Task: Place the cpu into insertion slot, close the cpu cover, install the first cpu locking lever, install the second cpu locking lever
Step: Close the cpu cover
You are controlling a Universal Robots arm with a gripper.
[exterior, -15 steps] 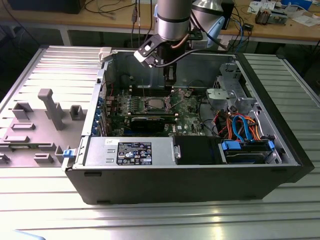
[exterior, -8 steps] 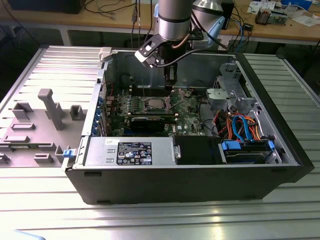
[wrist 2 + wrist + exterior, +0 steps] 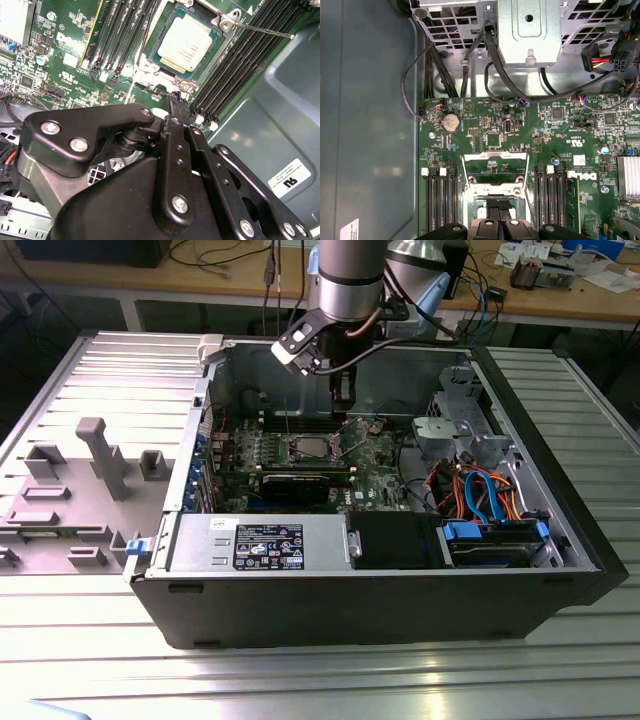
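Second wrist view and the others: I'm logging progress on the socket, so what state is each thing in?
cpu: seated flat in the insertion slot.
cpu cover: raised open, off the cpu.
gripper: shut, holding nothing, tip close beside the slot.
computer case: side open, lying flat.

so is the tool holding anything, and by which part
Nothing visible; the tool is shut at the edge of the insertion slot, where the cpu sits.
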